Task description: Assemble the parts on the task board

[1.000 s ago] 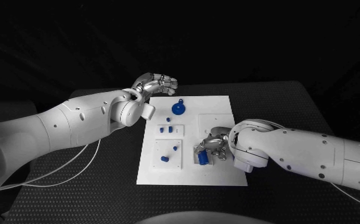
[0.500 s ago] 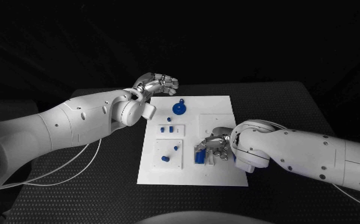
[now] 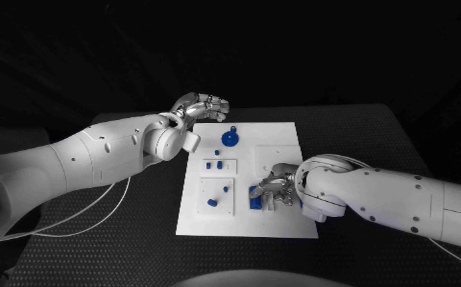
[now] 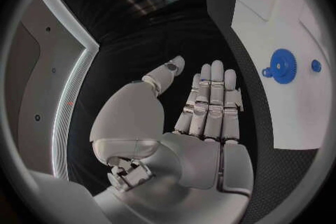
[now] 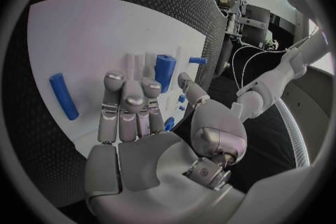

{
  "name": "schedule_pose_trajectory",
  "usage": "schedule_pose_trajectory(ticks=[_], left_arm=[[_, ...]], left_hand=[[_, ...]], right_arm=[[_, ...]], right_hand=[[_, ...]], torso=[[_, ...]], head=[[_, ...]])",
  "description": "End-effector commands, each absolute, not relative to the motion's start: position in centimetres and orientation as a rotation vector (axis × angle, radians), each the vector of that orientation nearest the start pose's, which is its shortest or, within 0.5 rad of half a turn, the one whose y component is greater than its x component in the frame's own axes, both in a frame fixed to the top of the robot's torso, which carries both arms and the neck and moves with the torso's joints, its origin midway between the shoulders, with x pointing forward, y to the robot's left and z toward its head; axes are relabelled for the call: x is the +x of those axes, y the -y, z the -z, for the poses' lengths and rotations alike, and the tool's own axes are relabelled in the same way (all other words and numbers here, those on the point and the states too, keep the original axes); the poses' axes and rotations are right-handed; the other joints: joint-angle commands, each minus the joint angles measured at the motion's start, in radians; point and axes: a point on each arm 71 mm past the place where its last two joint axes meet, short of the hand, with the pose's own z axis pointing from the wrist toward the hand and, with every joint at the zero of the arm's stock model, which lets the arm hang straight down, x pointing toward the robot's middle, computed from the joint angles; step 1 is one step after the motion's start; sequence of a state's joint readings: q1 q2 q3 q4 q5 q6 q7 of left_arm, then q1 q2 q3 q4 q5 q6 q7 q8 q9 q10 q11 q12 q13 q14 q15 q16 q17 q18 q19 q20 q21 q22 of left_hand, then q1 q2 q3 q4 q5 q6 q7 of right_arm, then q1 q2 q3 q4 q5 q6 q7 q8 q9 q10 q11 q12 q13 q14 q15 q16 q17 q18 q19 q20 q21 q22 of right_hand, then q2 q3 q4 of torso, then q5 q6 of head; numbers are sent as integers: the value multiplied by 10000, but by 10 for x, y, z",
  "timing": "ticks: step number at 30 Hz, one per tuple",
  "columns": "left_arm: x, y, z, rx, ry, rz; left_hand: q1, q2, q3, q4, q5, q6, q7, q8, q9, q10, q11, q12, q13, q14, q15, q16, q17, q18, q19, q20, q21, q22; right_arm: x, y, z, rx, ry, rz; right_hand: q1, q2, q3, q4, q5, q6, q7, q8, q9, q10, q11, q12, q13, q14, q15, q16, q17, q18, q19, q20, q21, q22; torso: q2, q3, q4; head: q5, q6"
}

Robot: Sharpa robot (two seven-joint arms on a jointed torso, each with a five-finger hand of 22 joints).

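- The task board lies in the middle of the black tabletop, with blue parts spread over it: a gear toward the far end, a pair of small pegs at mid-board, and two small pieces on the near-left plate.
- A blue cylinder lies on the near half of the board, directly beside the right hand's fingertips; the right wrist view shows it just ahead of the fingers, with a longer blue rod lying apart on the white surface.
- Over the last second the right hand has stayed in place over the board, and the cylinder now sits slightly nearer the board's centre than before, so it seems to have been nudged or dragged.
- In the right wrist view the right hand's fingers are curled, side by side, with nothing between them: it is part open and holds no part.
- This reads as the end of a placement; the blue cylinder looks newly seated in the white holder.
- The left hand has stayed at the board's far left corner, fingers extended together in the left wrist view, empty and well clear of the gear.
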State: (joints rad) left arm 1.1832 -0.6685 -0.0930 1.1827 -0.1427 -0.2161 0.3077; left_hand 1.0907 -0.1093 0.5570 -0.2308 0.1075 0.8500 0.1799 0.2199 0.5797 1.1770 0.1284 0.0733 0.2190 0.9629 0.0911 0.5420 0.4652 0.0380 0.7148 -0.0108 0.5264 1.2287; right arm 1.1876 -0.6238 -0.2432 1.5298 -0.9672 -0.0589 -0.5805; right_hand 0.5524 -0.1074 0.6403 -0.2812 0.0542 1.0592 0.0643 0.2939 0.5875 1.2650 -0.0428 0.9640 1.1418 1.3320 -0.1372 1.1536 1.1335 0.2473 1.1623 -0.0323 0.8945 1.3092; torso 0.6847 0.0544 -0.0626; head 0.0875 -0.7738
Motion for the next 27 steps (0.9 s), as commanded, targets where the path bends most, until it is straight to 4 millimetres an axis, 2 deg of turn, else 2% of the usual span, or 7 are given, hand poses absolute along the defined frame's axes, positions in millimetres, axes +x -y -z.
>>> schedule_pose_trajectory(ticks=[1,4,8,10,14,22,27], left_arm=[[535,-214,228,-10265,-15808,13743],[535,-214,228,-10268,-15804,13733],[535,-215,229,-10282,-15827,13719],[535,-215,229,-10291,-15830,13705],[535,-216,229,-10298,-15824,13688],[535,-215,229,-10290,-15827,13708],[535,-215,229,-10292,-15827,13704]], left_hand=[[-112,-23,-22,62,-62,-60,11,49,-17,-64,-14,2,-11,2,39,-61,12,41,-10,53,-63,16],[-112,-22,-21,64,-62,-60,11,50,-18,-64,-14,2,-12,2,39,-64,16,41,-10,53,-65,18],[-110,-21,-19,66,-62,-61,10,50,-18,-64,-14,3,-12,3,39,-67,20,42,-10,53,-66,20],[-110,-19,-18,68,-61,-61,10,51,-18,-63,-14,3,-13,3,39,-69,22,42,-9,53,-67,21],[-130,0,-17,99,-57,-64,13,53,-21,-66,-12,3,-16,7,41,-81,40,41,-4,56,-74,29],[-120,-4,-13,97,-56,-65,11,55,-22,-68,-13,3,-18,8,40,-89,50,44,-6,55,-79,34],[-115,-5,-11,97,-56,-65,11,57,-23,-68,-13,3,-19,9,39,-92,56,45,-6,54,-82,37]], right_arm=[[426,115,291,1327,-24080,-4979],[425,115,288,1109,-23756,-5251],[423,117,285,436,-23422,-5629],[420,118,285,267,-23607,-5646],[416,117,287,-56,-23943,-5657],[410,116,291,-702,-24219,-5211],[410,117,292,-770,-24039,-4881]], right_hand=[[300,32,204,42,-52,69,47,-1,7,-44,0,-50,11,-15,-70,64,-24,145,5,-40,-27,54],[458,3,339,119,-54,88,49,-5,8,-16,2,-58,17,-3,-65,73,-44,145,31,-21,-33,40],[924,-72,509,-37,-54,89,47,-11,13,5,-1,-60,30,-2,-76,80,-62,145,52,-33,-22,40],[1521,-385,611,-69,-53,91,51,-9,25,17,-2,-59,47,-4,-81,83,-81,145,67,-48,-10,44],[2354,-799,500,3,-30,106,74,-18,31,47,33,-82,57,2,-41,80,-131,145,71,11,-21,32],[2756,-986,207,-23,-48,139,73,-28,31,62,29,-99,78,-3,-35,107,-158,145,62,66,-33,26],[2785,-996,111,11,-54,187,57,-5,46,79,14,-95,89,-2,-42,128,-157,145,74,74,-27,26]], torso=[[1,2,1],[0,3,5],[2,6,7],[3,7,2],[4,4,-3],[3,2,-2],[9,1,2]], head=[[3,-7],[9,12],[-9,25],[-3,29],[11,26],[13,16],[15,4]])
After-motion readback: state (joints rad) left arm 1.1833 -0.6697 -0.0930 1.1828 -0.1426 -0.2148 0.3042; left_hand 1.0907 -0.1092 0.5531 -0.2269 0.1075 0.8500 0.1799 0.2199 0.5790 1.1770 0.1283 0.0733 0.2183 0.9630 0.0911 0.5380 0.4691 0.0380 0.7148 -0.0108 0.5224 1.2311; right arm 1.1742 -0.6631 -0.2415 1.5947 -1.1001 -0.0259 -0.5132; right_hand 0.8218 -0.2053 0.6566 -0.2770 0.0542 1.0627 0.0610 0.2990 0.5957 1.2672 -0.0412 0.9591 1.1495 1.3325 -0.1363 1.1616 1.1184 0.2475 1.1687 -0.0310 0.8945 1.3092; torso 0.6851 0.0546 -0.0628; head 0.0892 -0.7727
